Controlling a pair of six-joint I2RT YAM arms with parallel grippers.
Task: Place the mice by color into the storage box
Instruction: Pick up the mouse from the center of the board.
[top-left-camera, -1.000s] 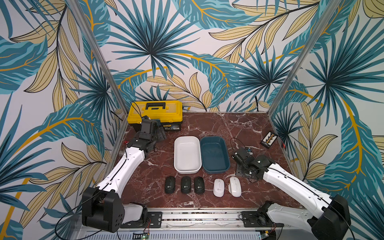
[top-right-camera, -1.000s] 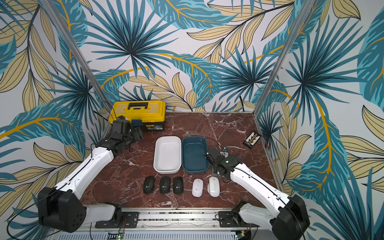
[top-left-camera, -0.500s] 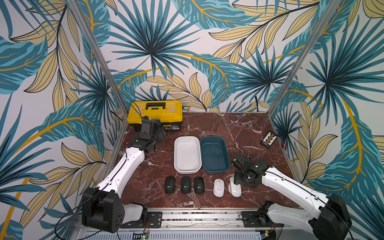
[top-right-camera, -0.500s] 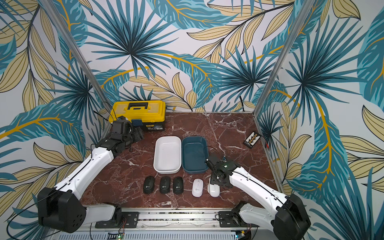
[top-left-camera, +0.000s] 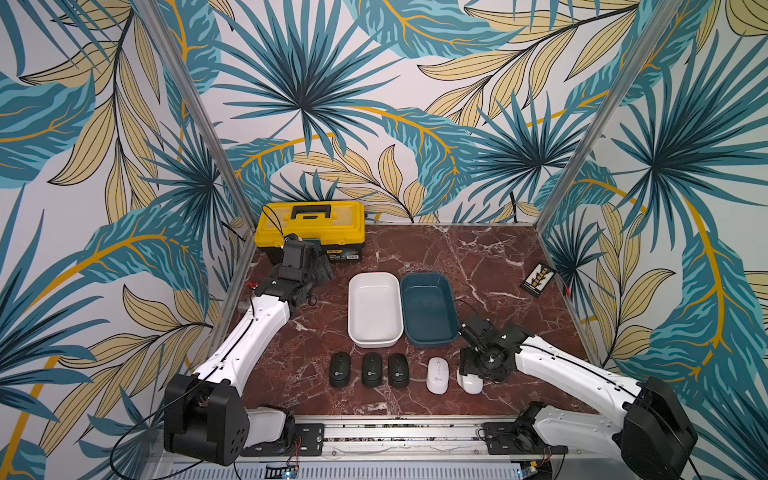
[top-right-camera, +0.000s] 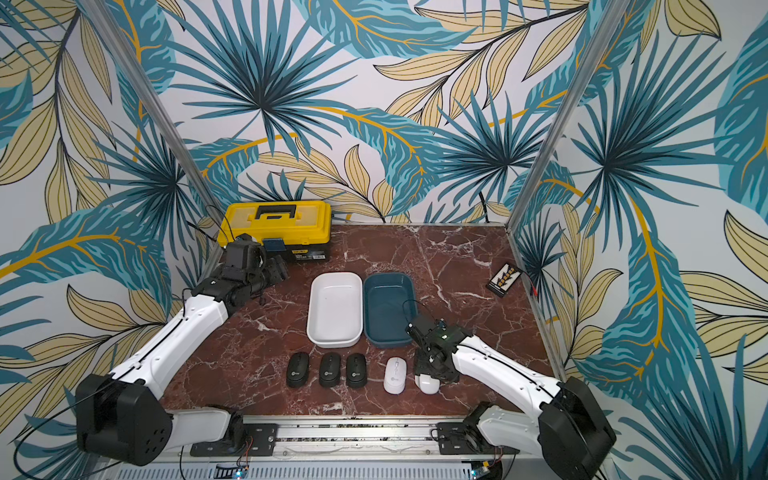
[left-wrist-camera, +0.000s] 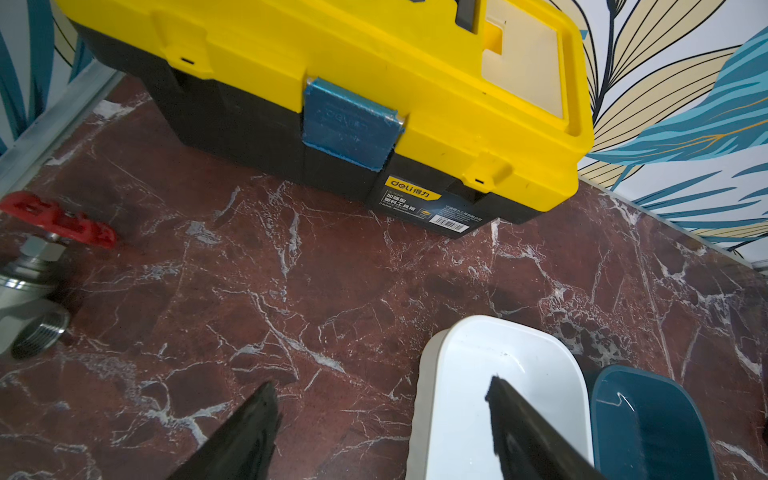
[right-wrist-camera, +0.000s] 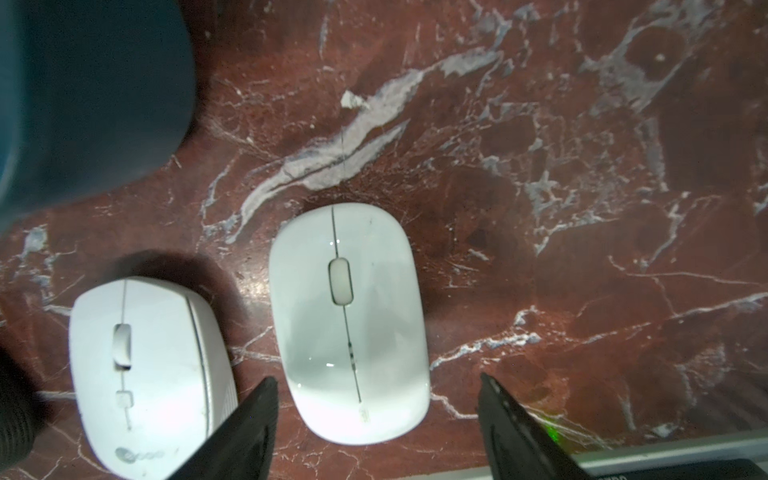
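Between the open jaws of my right pincer (right-wrist-camera: 376, 386): slim white mouse (right-wrist-camera: 349, 324), flat on the tabletop (right-wrist-camera: 582, 208), nothing gripped yet. Straddling its sides, I judge, for a side pinch. Target white bin (top-left-camera: 374, 309) sits ahead-left, past the teal bin (right-wrist-camera: 83, 104). Logo on neighbour mouse (right-wrist-camera: 145, 374) unreadable; toolbox (left-wrist-camera: 332, 62) label (left-wrist-camera: 411, 194) reads "deli".

The tabletop (top-left-camera: 478, 257) is red-brown marble-look stone, veined white, smooth with a faint sheen. The toolbox (top-left-camera: 311, 224) is hard plastic: smooth yellow lid, matt black base. The white bin (top-left-camera: 374, 307) and the teal bin (top-left-camera: 428, 307) are smooth, glossy plastic. The three black mice (top-left-camera: 372, 370) look matt. The slim white mouse (right-wrist-camera: 349, 324) is glossy; the other white mouse (right-wrist-camera: 145, 374) is duller, satin plastic. The valve (left-wrist-camera: 25, 291) at the far left is bare silvery metal.
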